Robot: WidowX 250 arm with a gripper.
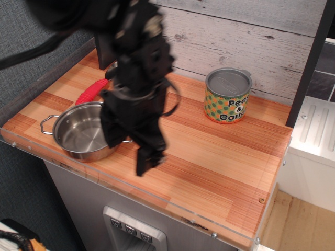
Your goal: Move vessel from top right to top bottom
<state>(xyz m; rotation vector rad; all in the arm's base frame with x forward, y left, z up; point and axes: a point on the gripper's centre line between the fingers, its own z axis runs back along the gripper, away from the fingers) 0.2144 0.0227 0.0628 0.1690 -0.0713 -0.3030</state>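
The vessel [78, 133], a small shiny steel pot with wire loop handles, stands at the front left of the wooden tabletop [220, 157]. Its left handle shows; the arm hides its right handle. My black gripper [128, 149] hangs low at the pot's right side, slightly blurred. Its jaws are spread wide and hold nothing. One finger [111, 135] overlaps the pot's right rim. The other [145, 161] is over bare wood to the right. I cannot tell whether it touches the pot.
A green-and-orange dotted tin can [226, 97] with a grey lid stands at the back right. A red-handled spoon [89, 93] lies behind the pot, its bowl hidden by the arm. A clear strip edges the table front. A white unit [314, 146] stands to the right.
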